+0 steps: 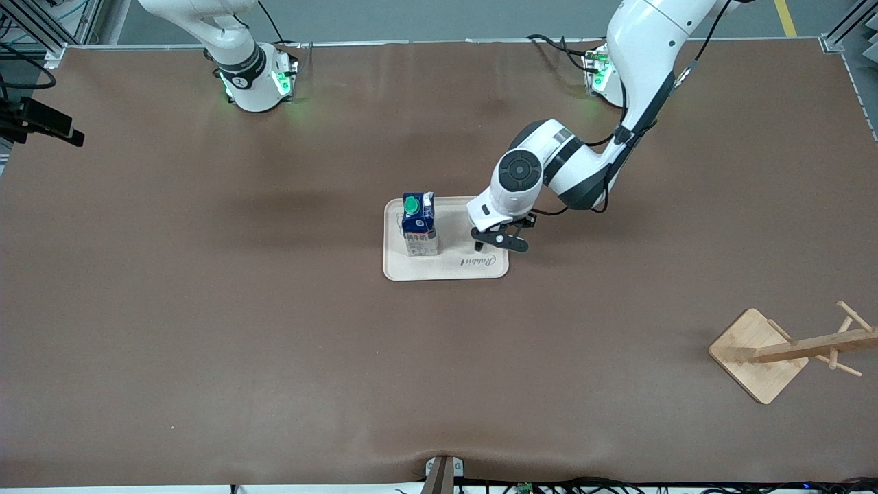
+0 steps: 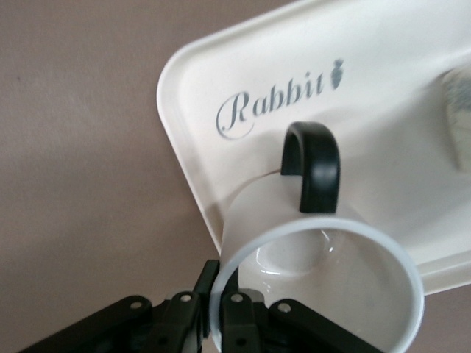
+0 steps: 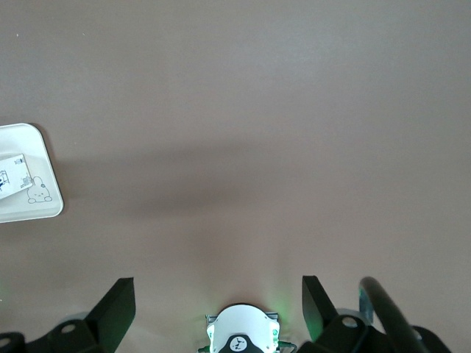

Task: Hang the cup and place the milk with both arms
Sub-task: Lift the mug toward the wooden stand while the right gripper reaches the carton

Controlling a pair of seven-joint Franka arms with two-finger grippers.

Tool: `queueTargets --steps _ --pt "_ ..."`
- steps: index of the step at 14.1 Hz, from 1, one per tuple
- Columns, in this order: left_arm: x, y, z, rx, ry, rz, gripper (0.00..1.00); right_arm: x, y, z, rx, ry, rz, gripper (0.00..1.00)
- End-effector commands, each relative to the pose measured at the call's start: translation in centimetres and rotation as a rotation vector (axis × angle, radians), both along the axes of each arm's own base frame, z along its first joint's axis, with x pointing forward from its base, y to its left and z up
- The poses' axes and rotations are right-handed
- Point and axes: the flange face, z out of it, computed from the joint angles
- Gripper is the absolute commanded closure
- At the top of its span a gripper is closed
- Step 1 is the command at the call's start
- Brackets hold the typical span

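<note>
The white cup [image 2: 324,272] with a black loop handle [image 2: 313,165] is upright at the end of the cream tray [image 2: 221,81] toward the left arm. My left gripper [image 2: 218,294] is shut on its rim, one finger inside and one outside. In the front view the left gripper [image 1: 499,239] hides the cup. I cannot tell whether the cup rests on the tray. The milk [image 1: 419,225], blue-topped with a green cap, stands on the tray [image 1: 446,269] toward the right arm's end. My right gripper [image 3: 218,294] is open and empty, high over bare table above its own base.
A wooden cup rack [image 1: 789,350] with pegs on a square base stands near the front camera at the left arm's end of the table. The brown table stretches wide around the tray. A tray corner [image 3: 29,206] shows in the right wrist view.
</note>
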Motion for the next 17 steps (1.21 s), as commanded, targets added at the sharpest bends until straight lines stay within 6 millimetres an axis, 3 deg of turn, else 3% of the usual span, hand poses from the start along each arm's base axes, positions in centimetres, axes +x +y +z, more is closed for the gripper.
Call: queueTargets --steps 1,3,8,10,12,17 --pt "1.4 -0.3 2.3 0.007 -0.026 -0.017 1.0 0.0 -0.2 -0.2 0.051 0.002 -0.006 0.0" --pt "2.7 0.9 5.8 -0.009 -0.08 -0.033 1.0 0.6 -1.0 -1.1 0.072 0.016 -0.023 0.0" --pt "7.6 8.7 17.5 0.027 -0.11 0.004 1.0 1.2 -0.7 -2.4 0.077 0.043 -0.019 0.0" --pt "9.9 12.0 21.6 0.042 -0.095 0.041 1.0 2.8 1.4 -5.3 0.075 0.114 0.021 0.0" --pt "11.8 15.9 25.2 0.04 -0.073 0.057 1.0 3.1 4.1 -6.1 0.07 0.148 0.061 0.0" --pt "14.6 27.7 28.2 -0.011 -0.036 0.087 1.0 5.6 12.5 -10.3 0.074 0.175 0.188 0.0"
